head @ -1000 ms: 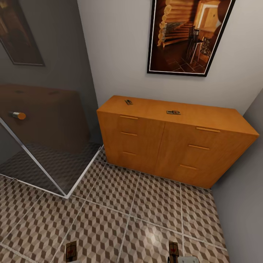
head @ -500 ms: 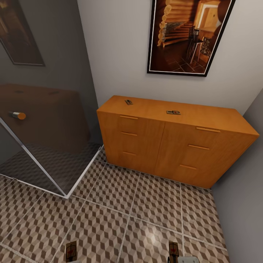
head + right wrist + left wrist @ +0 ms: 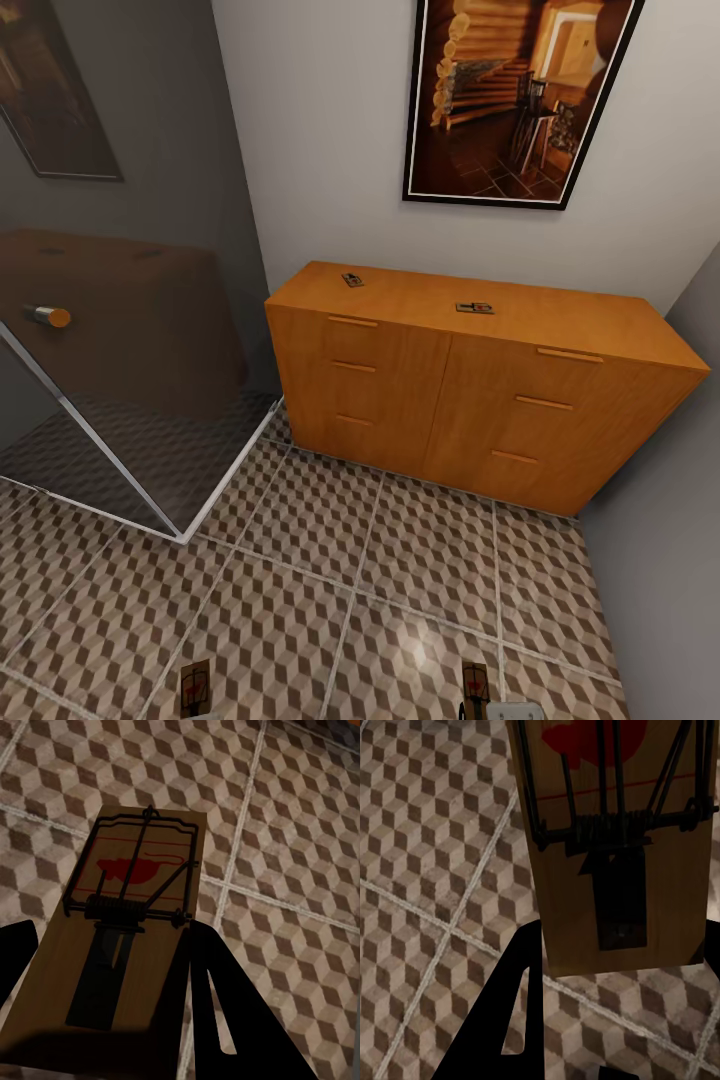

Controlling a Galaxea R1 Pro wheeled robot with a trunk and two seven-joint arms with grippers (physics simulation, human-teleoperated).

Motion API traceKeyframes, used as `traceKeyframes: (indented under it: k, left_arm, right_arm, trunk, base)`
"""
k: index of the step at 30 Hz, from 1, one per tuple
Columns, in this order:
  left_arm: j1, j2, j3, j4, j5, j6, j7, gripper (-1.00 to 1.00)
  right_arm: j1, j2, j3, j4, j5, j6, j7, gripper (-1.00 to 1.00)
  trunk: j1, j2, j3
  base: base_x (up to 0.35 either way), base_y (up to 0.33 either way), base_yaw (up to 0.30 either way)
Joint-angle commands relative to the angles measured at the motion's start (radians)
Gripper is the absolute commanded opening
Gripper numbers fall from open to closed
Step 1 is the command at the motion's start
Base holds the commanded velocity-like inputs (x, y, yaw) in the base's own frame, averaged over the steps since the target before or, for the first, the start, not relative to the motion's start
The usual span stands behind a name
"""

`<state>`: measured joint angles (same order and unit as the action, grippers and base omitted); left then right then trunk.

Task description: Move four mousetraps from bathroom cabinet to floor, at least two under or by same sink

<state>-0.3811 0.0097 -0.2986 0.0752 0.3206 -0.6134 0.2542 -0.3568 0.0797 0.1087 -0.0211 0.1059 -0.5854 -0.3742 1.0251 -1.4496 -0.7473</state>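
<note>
In the left wrist view, the left gripper (image 3: 615, 1020) pinches one mousetrap (image 3: 622, 847) by its short end, dark fingers (image 3: 510, 1020) flanking the tan board; the trap's long axis runs straight out along the fingers, with the red spot at the far end and the dark wire spring near the middle, and it hangs above the bathroom floor (image 3: 427, 870) of brown, beige and white cube-patterned tiles. In the right wrist view, the right gripper (image 3: 105, 1020) likewise clamps a second mousetrap (image 3: 124, 945) at its near short end, one dark finger (image 3: 225, 1012) alongside the board; this trap also points lengthwise away from the gripper, red mouse-shaped spot toward the far end, held over the same tiled floor (image 3: 300, 832). In the head view, both held traps appear at the very bottom edge, the left one (image 3: 194, 688) and the right one (image 3: 474, 688), each with its long axis pointing ahead toward the cabinet (image 3: 460, 400), with a pale part of the right arm (image 3: 515, 712) just beside the right one. The orange-brown cabinet stands against the pale wall, well ahead of the grippers, and two more mousetraps lie flat on its top: one (image 3: 351, 280) near its left end, one (image 3: 475, 308) nearer the middle, well apart from each other. A glass panel (image 3: 130, 380) stands to the left of the cabinet, and a framed picture (image 3: 520, 100) hangs on the wall above it.
</note>
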Motion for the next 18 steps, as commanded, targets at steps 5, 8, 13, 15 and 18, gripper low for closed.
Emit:
traceKeyframes:
  k: [5, 8, 13, 15, 18]
  left_arm:
    - [-0.001, -0.001, -0.008, 0.003, -0.001, -0.003, 0.008, -1.00]
    - [-0.001, -0.001, -0.008, 0.003, -0.001, -0.004, 0.008, -1.00]
    - [-0.001, -0.001, -0.008, 0.003, -0.001, -0.004, 0.008, -1.00]
    - [-0.001, -0.001, -0.008, 0.003, -0.001, -0.004, 0.008, -1.00]
    - [-0.001, -0.001, -0.008, 0.003, -0.001, -0.003, 0.008, -1.00]
  right_arm:
    - [-0.001, 0.000, 0.003, 0.001, 0.006, -0.001, -0.005, -1.00]
    - [-0.001, 0.000, 0.003, 0.001, 0.006, -0.001, -0.005, -1.00]
    - [-0.001, 0.000, 0.003, 0.001, 0.006, -0.001, -0.005, -1.00]
    - [-0.001, 0.000, 0.003, 0.001, 0.006, -0.001, -0.005, -1.00]
    - [-0.001, 0.000, 0.003, 0.001, 0.006, -0.001, -0.005, -1.00]
  trunk:
    - [0.000, 0.000, -0.001]
    - [0.000, 0.000, -0.001]
    - [0.000, 0.000, -0.001]
    - [0.000, 0.000, -0.001]
    - [0.000, 0.000, -0.001]
  base:
    - [0.000, 0.000, 0.000]
    - [0.000, 0.000, 0.000]
    - [0.000, 0.000, 0.000]
    - [0.000, 0.000, 0.000]
    - [0.000, 0.000, 0.000]
